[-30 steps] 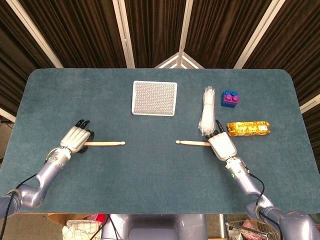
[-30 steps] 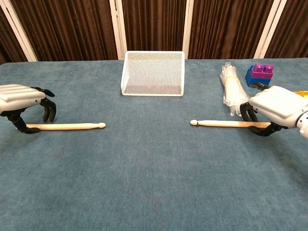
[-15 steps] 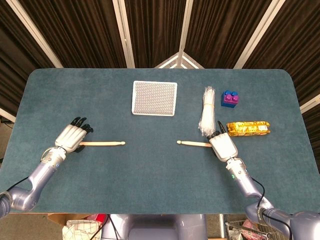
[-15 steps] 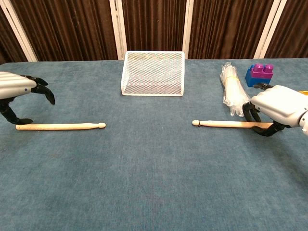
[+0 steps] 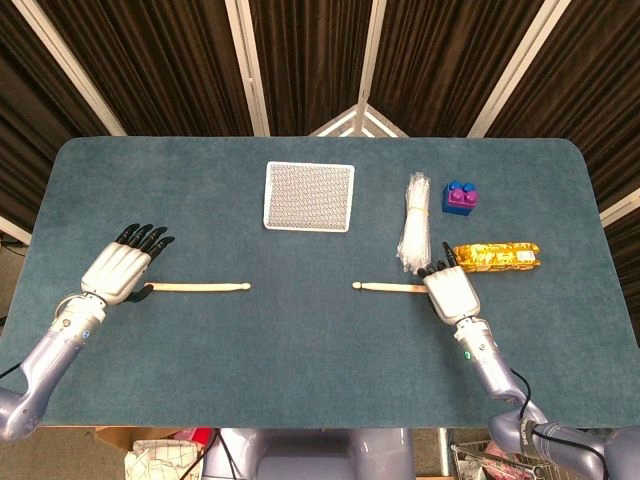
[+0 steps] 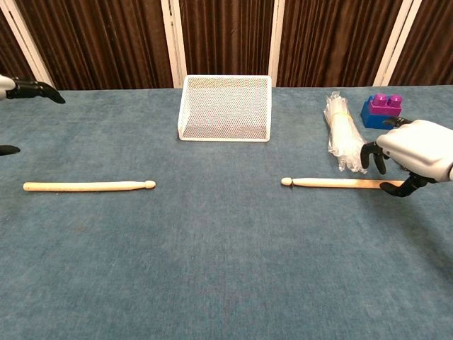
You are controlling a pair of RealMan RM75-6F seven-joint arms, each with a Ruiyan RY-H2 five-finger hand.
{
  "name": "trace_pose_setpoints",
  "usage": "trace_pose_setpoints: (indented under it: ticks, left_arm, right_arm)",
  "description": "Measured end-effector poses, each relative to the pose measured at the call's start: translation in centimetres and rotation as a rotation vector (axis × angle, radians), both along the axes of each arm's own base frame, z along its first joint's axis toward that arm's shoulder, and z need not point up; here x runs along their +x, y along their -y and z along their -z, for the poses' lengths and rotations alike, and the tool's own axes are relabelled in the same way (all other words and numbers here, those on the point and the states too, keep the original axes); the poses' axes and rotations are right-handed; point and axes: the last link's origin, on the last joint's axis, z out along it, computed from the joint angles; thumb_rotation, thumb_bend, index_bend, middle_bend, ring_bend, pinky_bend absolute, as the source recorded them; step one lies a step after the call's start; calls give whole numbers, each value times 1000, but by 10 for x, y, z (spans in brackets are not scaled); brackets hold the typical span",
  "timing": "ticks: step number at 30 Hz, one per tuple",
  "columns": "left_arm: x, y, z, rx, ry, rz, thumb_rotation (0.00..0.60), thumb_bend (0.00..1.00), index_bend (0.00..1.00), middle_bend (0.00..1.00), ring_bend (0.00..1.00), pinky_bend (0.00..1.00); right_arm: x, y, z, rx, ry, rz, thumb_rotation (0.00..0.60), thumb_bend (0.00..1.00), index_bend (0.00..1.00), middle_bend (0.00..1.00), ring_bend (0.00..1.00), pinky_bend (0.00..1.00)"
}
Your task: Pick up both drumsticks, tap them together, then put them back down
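Two light wooden drumsticks lie flat on the blue table, tips pointing at each other. The left drumstick (image 5: 195, 287) (image 6: 88, 186) lies alone. My left hand (image 5: 118, 270) (image 6: 21, 90) hovers off its butt end with fingers spread and nothing in it; the chest view shows only its dark fingertips at the left edge. The right drumstick (image 5: 388, 288) (image 6: 333, 183) rests on the cloth. My right hand (image 5: 450, 290) (image 6: 417, 150) arches over its butt end, fingers lifted off the stick and thumb beside it.
A white mesh basket (image 5: 309, 196) (image 6: 225, 106) stands at the back centre. A bagged bundle of white strips (image 5: 415, 222) (image 6: 341, 131), a blue and purple block (image 5: 461, 198) (image 6: 381, 110) and a gold-wrapped packet (image 5: 497, 257) lie close around my right hand.
My left hand let go of its drumstick, spread its fingers and drew back to the left and up. My right hand's fingers uncurled from the other stick. Both sticks stay on the table.
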Motion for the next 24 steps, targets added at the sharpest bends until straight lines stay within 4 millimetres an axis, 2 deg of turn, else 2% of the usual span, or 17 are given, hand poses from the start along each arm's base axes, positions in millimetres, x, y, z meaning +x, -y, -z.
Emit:
trace_pose_setpoints:
  ticks: [6,10,14,18,21,24]
  left_arm:
    - [9,17,-16,6,9,17,600,434,54,0,0,0]
    - [13,39,-29,33,12,32,600,434,50,0,0,0]
    - [-2,74,-46,109,-2,-4,600,434,50,0,0,0]
    - [-24,111,-60,194,-25,-68,600,435,50,0,0,0]
    - [-41,137,-70,250,-33,-116,600,438,51,0,0,0]
    - [-52,156,-78,299,-13,-134,600,441,53,0,0,0]
  right_arm:
    - [6,-3,-8,-20,19,51,600,336,250,351,262,0]
    - [11,-5,-30,-62,88,84,600,332,141,246,210,0]
    - [10,-9,-58,-131,171,92,600,332,85,182,166,0]
    - [2,-15,-84,-173,261,85,600,332,82,175,145,0]
    - [-10,-24,-107,-198,326,71,600,331,82,175,144,0]
    - [-25,-43,-133,-216,350,46,600,331,82,175,144,0]
